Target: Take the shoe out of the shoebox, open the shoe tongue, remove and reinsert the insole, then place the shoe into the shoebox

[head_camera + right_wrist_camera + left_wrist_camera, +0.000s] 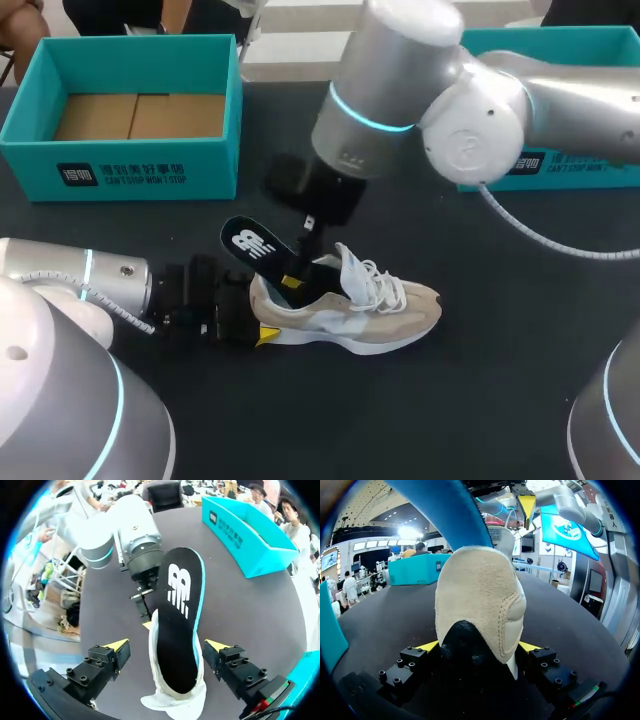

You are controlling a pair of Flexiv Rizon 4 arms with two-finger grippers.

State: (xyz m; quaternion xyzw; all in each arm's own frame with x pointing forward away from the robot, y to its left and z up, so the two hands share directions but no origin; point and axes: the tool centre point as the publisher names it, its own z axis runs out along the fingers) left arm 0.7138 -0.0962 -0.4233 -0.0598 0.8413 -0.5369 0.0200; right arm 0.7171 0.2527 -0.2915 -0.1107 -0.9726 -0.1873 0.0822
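Note:
A beige and white shoe [370, 310] lies on its sole on the dark table, toe to the right. Its black insole [248, 245] sticks up and back out of the opening, heel end free. My left gripper [262, 325] grips the shoe's heel [480, 595] from both sides, a yellow tip pressed against each flank. My right gripper [167, 645] hovers over the opening, open, with the insole [177, 605] between its fingers and a gap on either side. The teal shoebox [150, 165] stands open at the back left.
A second teal box [560, 170] stands at the back right, partly behind my right arm. A white cable [540, 235] from that arm hangs over the table right of the shoe.

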